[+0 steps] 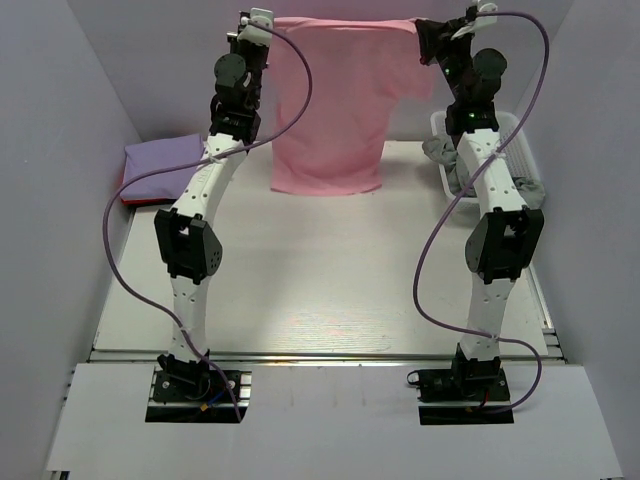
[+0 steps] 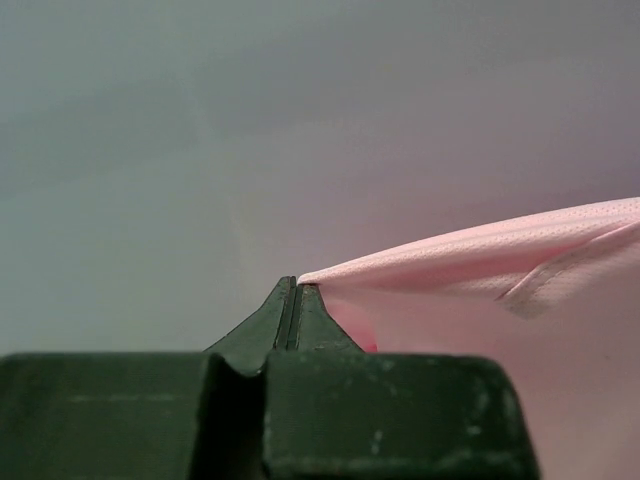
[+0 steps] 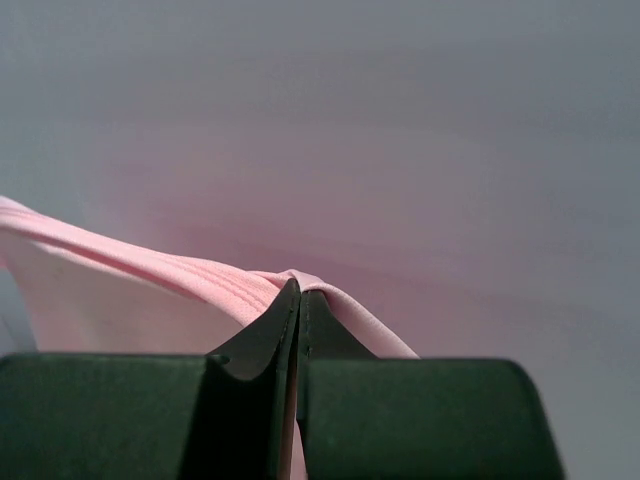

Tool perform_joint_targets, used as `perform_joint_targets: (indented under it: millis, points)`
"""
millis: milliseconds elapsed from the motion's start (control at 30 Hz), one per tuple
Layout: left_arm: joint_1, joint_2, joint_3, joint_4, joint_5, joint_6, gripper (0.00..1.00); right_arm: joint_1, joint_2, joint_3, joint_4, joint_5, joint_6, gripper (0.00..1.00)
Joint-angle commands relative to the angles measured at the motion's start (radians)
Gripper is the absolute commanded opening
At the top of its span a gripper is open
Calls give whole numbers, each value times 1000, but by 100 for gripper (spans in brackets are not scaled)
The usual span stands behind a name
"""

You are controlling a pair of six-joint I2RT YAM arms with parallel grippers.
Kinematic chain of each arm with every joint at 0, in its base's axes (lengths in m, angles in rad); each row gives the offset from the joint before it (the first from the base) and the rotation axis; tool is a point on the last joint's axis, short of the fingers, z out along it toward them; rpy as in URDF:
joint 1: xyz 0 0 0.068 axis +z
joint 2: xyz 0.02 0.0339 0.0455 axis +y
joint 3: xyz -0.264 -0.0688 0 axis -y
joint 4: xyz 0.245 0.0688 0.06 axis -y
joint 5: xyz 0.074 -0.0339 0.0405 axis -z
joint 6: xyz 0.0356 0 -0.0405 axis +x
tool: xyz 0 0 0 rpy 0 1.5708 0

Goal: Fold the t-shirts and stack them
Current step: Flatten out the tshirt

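Observation:
A light pink t-shirt (image 1: 330, 110) hangs spread out high at the back of the table, its lower hem just reaching the tabletop. My left gripper (image 1: 252, 28) is shut on the shirt's top left corner, and the pink cloth (image 2: 480, 260) runs off to the right from its tips (image 2: 296, 284). My right gripper (image 1: 440, 35) is shut on the top right corner, with pink cloth (image 3: 200, 275) draped over its tips (image 3: 300, 286). A folded lavender t-shirt (image 1: 165, 160) lies at the back left on top of a red one (image 1: 128, 196), of which only an edge shows.
A white basket (image 1: 520, 150) holding grey cloth (image 1: 445, 155) stands at the back right beside the right arm. Pale walls close in the table on the left, right and back. The white tabletop (image 1: 320, 270) stretches between the two arms.

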Motion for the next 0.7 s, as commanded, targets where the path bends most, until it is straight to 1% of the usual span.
perform_joint_targets:
  millis: [0,33,100,133,167,200,233,267,300,367,400,433,467,500,533,567,600,633,667]
  points:
    - [79,-135,1,43,-99,-8,0,-46,8,51,206,145,32,0]
    - [79,-154,-23,44,-84,-8,0,-47,9,58,208,101,44,0]
    - [79,-218,-59,33,-84,-8,0,-47,-12,33,203,67,47,0]
    - [79,-247,-145,53,-84,-8,0,-44,-50,-15,206,18,41,0]
    - [79,-276,-193,74,-75,-8,0,-44,-66,-71,222,10,39,0]
    - [79,-325,-273,88,-75,-8,0,-46,-76,-98,225,-20,35,0]
    - [79,-347,-310,88,-84,-8,0,-47,-124,-181,217,-33,33,0]
    - [79,-370,-348,88,-96,-8,0,-46,-142,-213,214,-42,30,0]
    - [79,-394,-443,99,-108,-8,0,-47,-193,-246,202,-65,22,0]
    - [70,-492,-560,99,-121,-8,0,-46,-253,-393,194,-79,3,0]
    - [70,-529,-703,132,-121,1,0,-46,-273,-430,193,-100,-2,0]
    - [57,-572,-778,154,-121,1,0,-43,-329,-519,202,-107,-1,0]
    - [57,-653,-847,166,-106,-18,0,-44,-349,-596,203,-116,1,0]
    - [57,-690,-958,136,-42,-40,0,-46,-386,-669,212,-126,4,0]
    - [57,-724,-1005,114,-32,-103,0,-43,-420,-708,215,-130,4,0]
    - [57,-753,-1045,88,-20,-131,0,-43,-437,-800,214,-134,13,0]
    - [57,-805,-1118,62,0,-154,0,-41,-448,-822,212,-162,15,0]
    - [57,-829,-1152,6,14,-215,0,-43,-474,-842,188,-175,16,0]
    - [57,-850,-1186,-14,29,-246,0,-43,-495,-863,158,-185,13,0]
